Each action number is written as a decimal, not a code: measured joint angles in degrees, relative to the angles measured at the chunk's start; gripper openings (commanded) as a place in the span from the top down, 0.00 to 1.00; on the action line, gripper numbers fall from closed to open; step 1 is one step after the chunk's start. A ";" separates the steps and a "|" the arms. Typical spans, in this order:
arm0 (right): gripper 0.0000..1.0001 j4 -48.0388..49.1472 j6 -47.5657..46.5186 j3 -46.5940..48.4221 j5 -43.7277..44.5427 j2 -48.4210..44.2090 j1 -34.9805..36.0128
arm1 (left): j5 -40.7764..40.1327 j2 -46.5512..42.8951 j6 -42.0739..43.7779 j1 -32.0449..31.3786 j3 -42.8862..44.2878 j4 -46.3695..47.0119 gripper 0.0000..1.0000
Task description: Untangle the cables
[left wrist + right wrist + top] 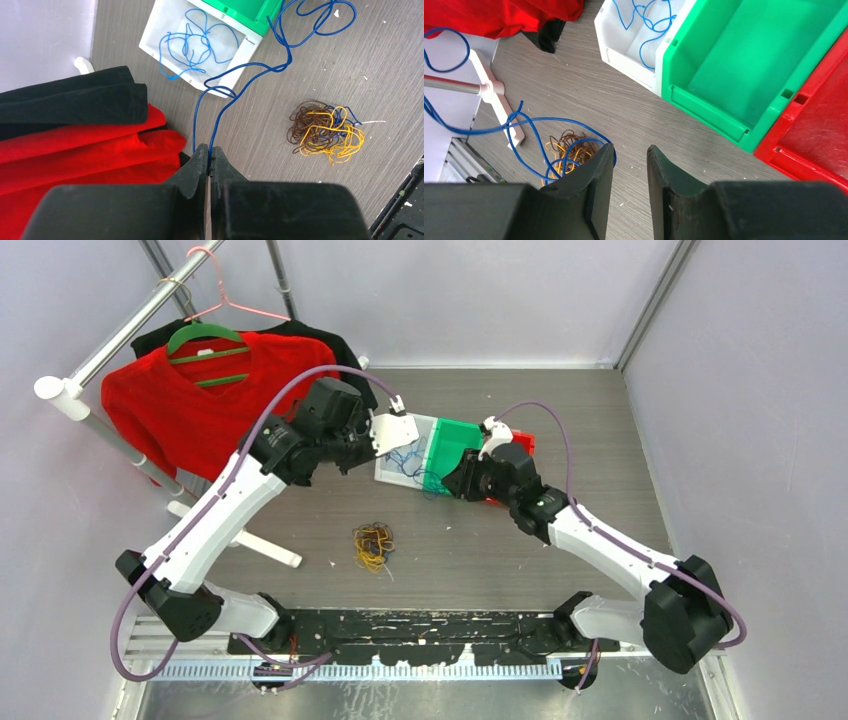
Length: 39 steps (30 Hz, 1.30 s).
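Note:
A tangled clump of brown, yellow-orange and blue cables (373,545) lies on the table between the arms; it also shows in the wrist views (325,131) (569,145). My left gripper (209,150) is shut on a long blue cable (240,75) that runs up past the white bin's (150,42) corner. More blue cables (195,42) lie inside that bin. My right gripper (630,152) hangs open above bare table with nothing between its fingers; the blue cable (539,120) loops behind its left finger. In the top view the left gripper (375,448) and right gripper (447,480) flank the white bin (405,470).
A green bin (744,60) and a red bin (824,130) stand right of the white one, both with nothing in them. A red shirt (190,405) on a green hanger and a black garment (75,100) hang on a rack at the left, its white foot (499,105) on the table.

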 measured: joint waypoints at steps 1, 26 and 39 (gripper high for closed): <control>0.64 -0.22 -0.61 0.00 0.33 -0.59 0.00 | -0.09 0.00 0.00 0.00 0.63 -0.37 1.00; 0.28 16.83 10.08 -4.31 -2.21 -3.61 -7.98 | -11.43 24.17 4.87 4.22 13.09 10.45 1.00; 0.31 16.59 9.77 -4.63 -1.05 -7.45 -9.44 | -11.47 34.86 3.17 4.22 15.87 14.95 1.00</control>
